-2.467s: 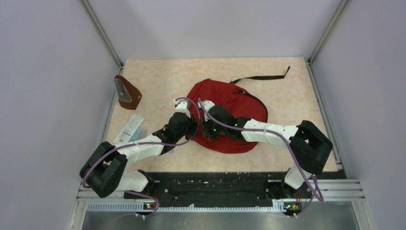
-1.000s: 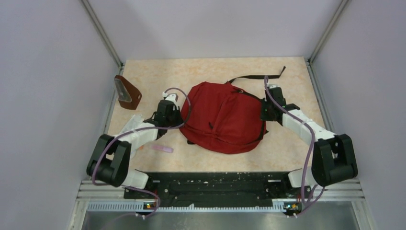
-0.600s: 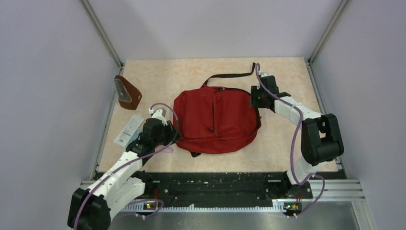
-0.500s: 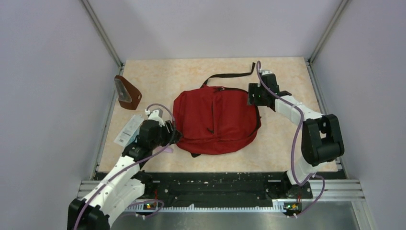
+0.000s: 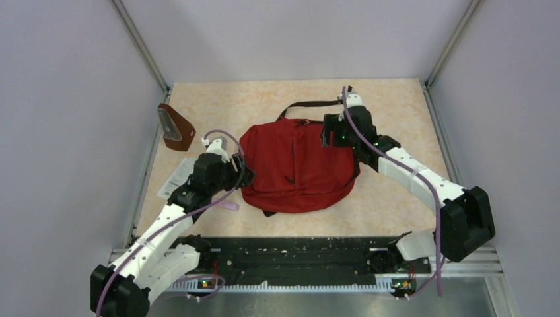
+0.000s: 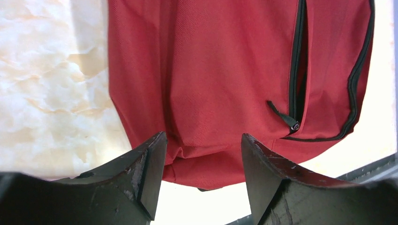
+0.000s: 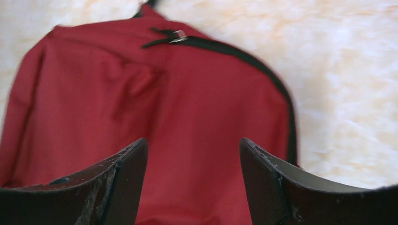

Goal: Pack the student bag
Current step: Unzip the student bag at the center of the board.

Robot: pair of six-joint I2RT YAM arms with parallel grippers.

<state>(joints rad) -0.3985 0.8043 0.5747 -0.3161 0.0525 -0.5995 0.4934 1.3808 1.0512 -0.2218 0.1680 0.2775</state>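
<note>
Both our left pincer [image 6: 202, 140] and right pincer [image 7: 193, 145] gape empty with the student bag [image 5: 297, 168] just ahead, soft and floppy, we judge, best pinched by a zipper pull [image 6: 284, 117].

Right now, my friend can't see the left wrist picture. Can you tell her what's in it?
A dark-red student bag fills most of the view, lying on a pale marbled table, with a black zipper and its pull on the right. At the bottom, the two dark fingers of the left tool stand apart, nothing between them.
</note>
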